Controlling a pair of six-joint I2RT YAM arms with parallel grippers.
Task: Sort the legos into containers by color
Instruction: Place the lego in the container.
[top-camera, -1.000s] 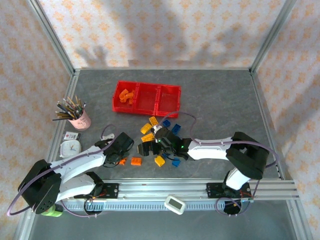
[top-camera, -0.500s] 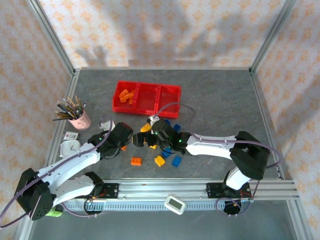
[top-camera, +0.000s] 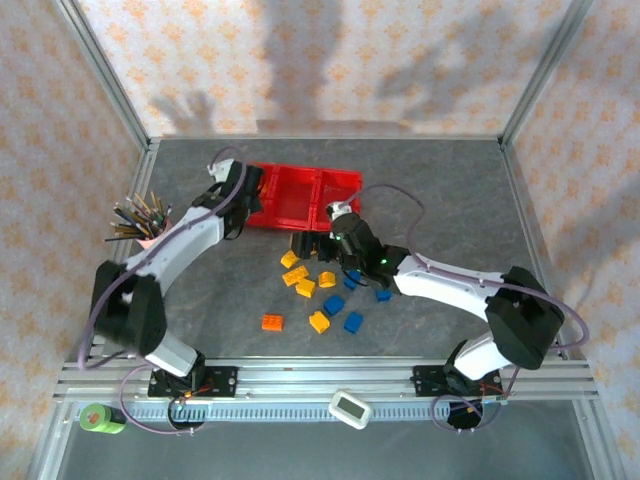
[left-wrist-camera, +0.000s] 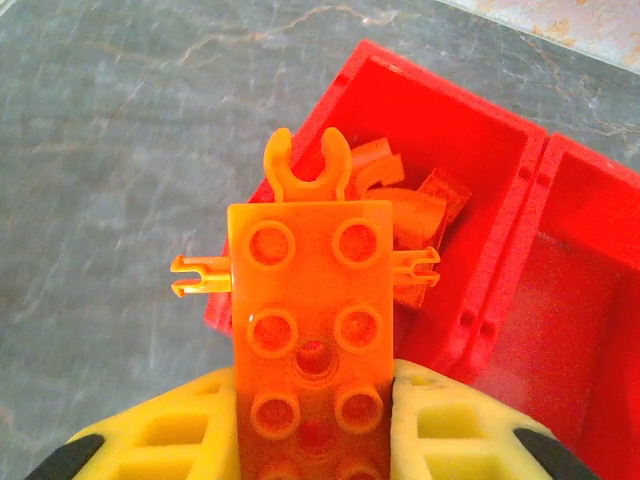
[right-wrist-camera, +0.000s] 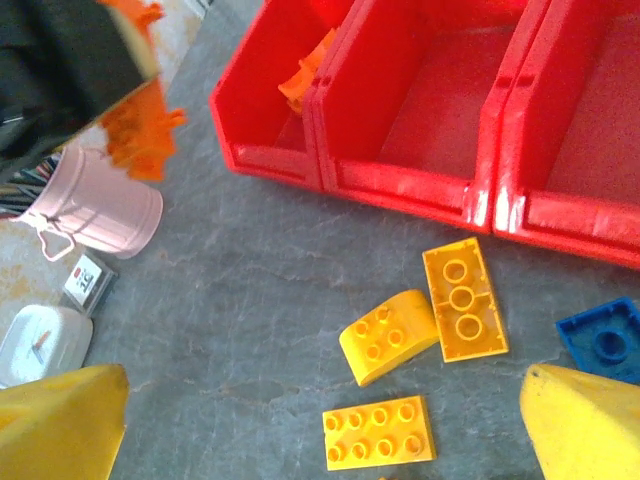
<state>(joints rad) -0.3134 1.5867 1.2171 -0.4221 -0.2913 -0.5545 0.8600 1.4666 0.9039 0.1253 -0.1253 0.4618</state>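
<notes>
My left gripper (left-wrist-camera: 312, 420) is shut on a long orange studded lego (left-wrist-camera: 310, 320) with clips at its tip, held above the near-left corner of the red containers (left-wrist-camera: 520, 250). The left bin holds several orange pieces (left-wrist-camera: 415, 200). From above, the left gripper (top-camera: 244, 190) hangs over the left bin of the containers (top-camera: 298, 198). My right gripper (right-wrist-camera: 320, 440) is open above yellow legos: a curved one (right-wrist-camera: 388, 335), a flipped one (right-wrist-camera: 464, 298) and a flat one (right-wrist-camera: 378, 432). The right gripper (top-camera: 308, 246) sits just in front of the tray.
Loose legos lie in front of the tray: an orange one (top-camera: 272, 322), yellow ones (top-camera: 319, 321) and blue ones (top-camera: 353, 322). A pink cup of pencils (top-camera: 150, 225) stands left of the tray, with a white timer (right-wrist-camera: 40, 340) near it.
The left arm has swung from the table's front up to the tray's left bin, carrying the orange lego. The right gripper has moved back toward the tray.
</notes>
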